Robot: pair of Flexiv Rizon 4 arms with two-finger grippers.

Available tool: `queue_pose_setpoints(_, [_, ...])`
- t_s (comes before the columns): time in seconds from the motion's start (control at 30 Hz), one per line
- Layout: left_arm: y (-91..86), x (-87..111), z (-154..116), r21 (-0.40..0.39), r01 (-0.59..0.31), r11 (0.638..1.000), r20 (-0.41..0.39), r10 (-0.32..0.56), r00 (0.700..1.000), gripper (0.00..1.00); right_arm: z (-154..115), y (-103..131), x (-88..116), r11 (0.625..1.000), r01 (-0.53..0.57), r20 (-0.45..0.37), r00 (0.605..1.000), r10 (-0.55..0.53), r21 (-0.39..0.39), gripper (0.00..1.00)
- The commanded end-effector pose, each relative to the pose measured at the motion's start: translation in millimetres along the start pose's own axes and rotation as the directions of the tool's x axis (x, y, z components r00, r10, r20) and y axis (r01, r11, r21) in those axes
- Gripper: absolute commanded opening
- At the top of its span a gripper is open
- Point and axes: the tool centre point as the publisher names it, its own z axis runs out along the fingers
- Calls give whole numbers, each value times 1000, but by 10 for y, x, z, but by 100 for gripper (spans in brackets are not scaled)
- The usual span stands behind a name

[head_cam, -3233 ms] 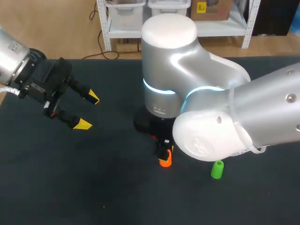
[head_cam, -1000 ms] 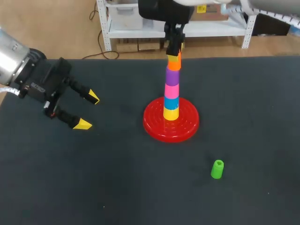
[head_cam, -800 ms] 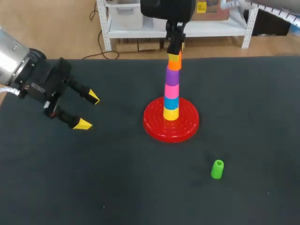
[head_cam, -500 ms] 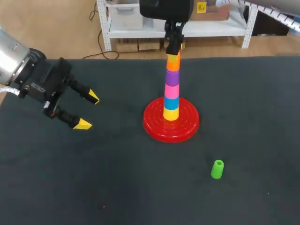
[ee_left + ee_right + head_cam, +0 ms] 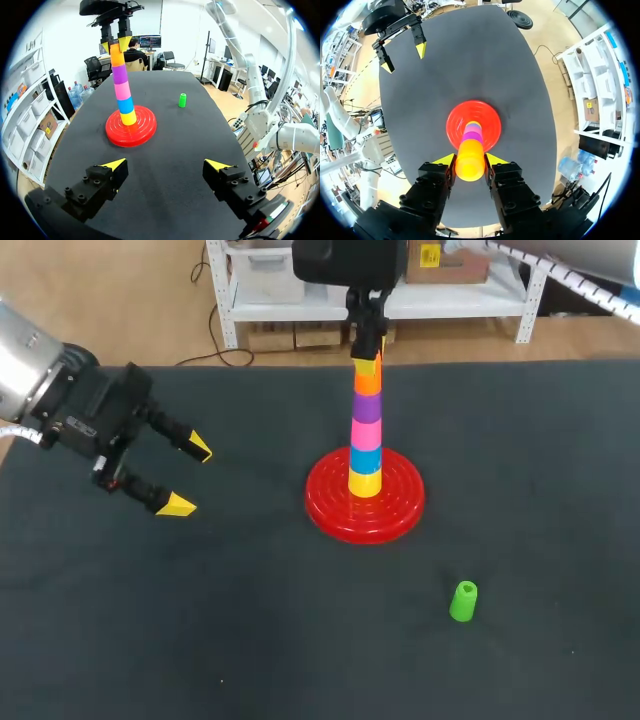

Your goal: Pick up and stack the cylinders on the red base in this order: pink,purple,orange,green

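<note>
On the red base stands a column of yellow, blue, pink and purple cylinders. The orange cylinder sits on top of the purple one, and my right gripper comes down from above, shut on it. In the right wrist view the orange cylinder fills the gap between the two yellow tips, with the red base far below. The green cylinder stands alone on the mat, in front and to the right of the base. My left gripper hovers open at the far left, holding nothing.
The dark mat covers the whole table. In the left wrist view the red base and column lie ahead of my open left gripper, with the green cylinder further off beside them.
The right gripper, earlier low over the table with the orange cylinder, now holds it atop the column. Over the last second it shifted slightly left, lining up with the purple one. The left arm stayed still.
</note>
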Motion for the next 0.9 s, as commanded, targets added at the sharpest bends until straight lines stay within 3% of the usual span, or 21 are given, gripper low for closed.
queue_pose_setpoints(0.03, [-12,15,0,-4,-4,1000,4,4,1000,100,51,-26,-11,1000,2,-6,1000,-2,-14,0])
queue_pose_setpoints(0.6, [-12,15,0,-4,-4,1000,4,4,1000,100,36,42,41,1000,-12,7,1000,12,14,0])
queue_pose_setpoints(0.63, [-12,15,0,-4,-4,1000,4,4,1000,100,33,51,43,1000,-13,6,1000,12,16,35])
queue_pose_setpoints(0.67, [-12,15,0,-4,-4,1000,4,4,1000,100,29,62,43,1000,-12,6,1000,12,20,82])
queue_pose_setpoints(0.7, [-12,15,0,-4,-4,1000,4,4,1000,100,22,71,43,1000,-12,7,1000,12,25,100])
queue_pose_setpoints(0.9, [-12,15,0,-4,-4,1000,4,4,1000,100,-24,131,71,999,-16,22,1000,15,48,100])
